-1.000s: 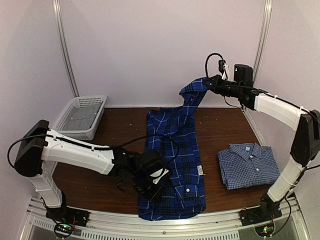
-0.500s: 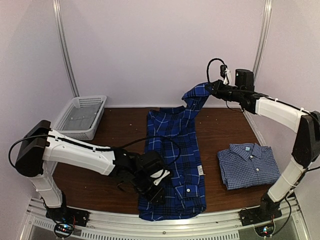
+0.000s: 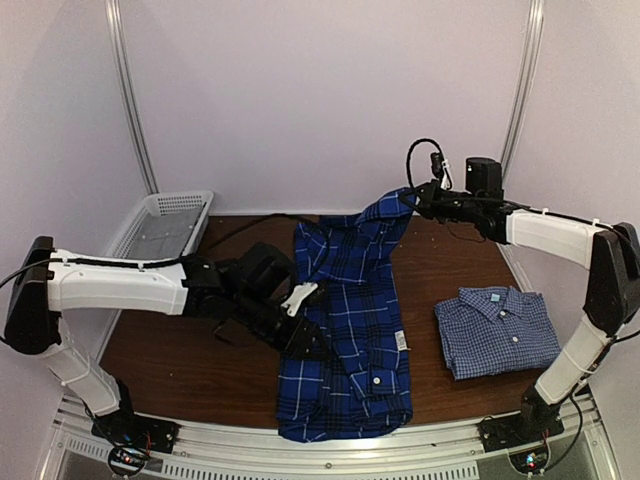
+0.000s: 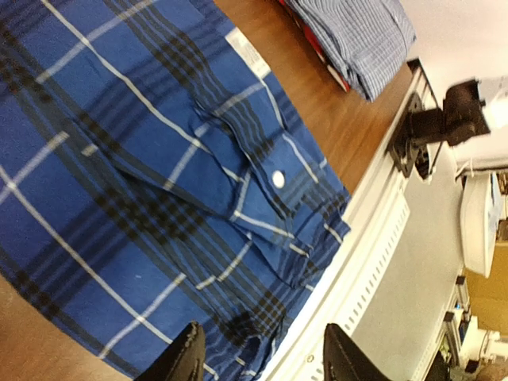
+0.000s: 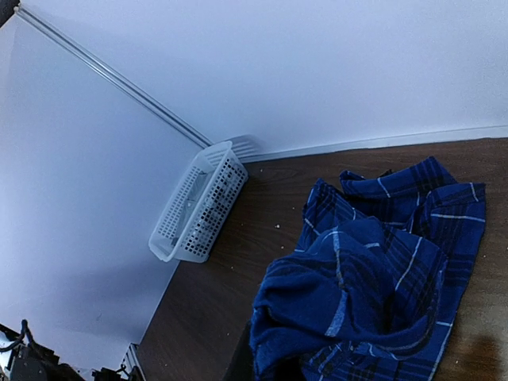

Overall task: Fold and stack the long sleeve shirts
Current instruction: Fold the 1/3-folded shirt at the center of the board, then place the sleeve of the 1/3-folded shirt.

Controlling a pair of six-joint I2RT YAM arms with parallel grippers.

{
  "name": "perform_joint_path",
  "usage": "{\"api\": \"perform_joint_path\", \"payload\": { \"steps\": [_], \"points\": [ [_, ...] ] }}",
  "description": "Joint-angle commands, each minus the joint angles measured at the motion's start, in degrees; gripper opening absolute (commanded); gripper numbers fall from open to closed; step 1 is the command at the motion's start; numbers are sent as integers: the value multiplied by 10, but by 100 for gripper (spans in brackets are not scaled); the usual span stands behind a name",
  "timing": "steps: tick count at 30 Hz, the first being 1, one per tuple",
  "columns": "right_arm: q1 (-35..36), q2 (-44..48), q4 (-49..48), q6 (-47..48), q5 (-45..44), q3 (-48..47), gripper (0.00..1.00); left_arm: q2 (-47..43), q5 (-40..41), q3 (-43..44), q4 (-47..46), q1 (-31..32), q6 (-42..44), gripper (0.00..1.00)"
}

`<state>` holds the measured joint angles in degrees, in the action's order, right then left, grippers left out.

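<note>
Plaid shirt [image 3: 350, 330]: lies on the worktop [image 3: 200, 360], long axis running from far edge to near edge; far end lifted off the surface.
Right tool [image 3: 418, 195]: pressed together on the plaid shirt's raised far end, holding it in the air.
Left tool [image 4: 262, 361]: spread, holding nothing, low over the plaid shirt's left margin, toward its near end.
Sleeve cuff [image 4: 270, 178]: folded across the plaid shirt's body, to the right of the left tool and nearer the near edge.
Deciding relation: the far end must likely travel along the long axis toward the near hem; the right arm has it.
Check shirt [image 3: 495, 330]: already folded, right of the plaid shirt, apart from it.
Basket [image 3: 160, 235]: far left of the plaid shirt, out of the way.
</note>
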<state>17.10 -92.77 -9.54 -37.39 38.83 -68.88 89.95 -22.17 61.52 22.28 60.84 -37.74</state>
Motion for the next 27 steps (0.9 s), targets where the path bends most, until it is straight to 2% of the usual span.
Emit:
{"api": "perform_joint_path", "payload": {
  "steps": [1, 6, 9, 12, 16, 23, 27],
  "points": [
    [14, 11, -44, -23, 46, 14, 0, -26, -17, -13, -48, -66, 3, 50],
    [35, 18, -61, -41, 60, 30, 0, 10, 29, 12, -66, -128, 0, 43],
    [49, 36, -46, -36, 56, 29, 0, 52, 45, 41, -90, -166, 0, 34],
    [58, 62, -15, -16, 32, 26, 0, 104, 61, 86, -109, -193, 4, 30],
    [60, 98, 32, 9, 5, 29, 0, 191, 81, 181, -100, -217, 20, 27],
    [61, 139, 56, 15, -4, 58, 0, 340, 84, 333, -79, -238, 29, 24],
    [61, 147, 65, 21, -10, 57, 0, 389, 75, 363, -74, -243, 26, 23]
  ]
}}
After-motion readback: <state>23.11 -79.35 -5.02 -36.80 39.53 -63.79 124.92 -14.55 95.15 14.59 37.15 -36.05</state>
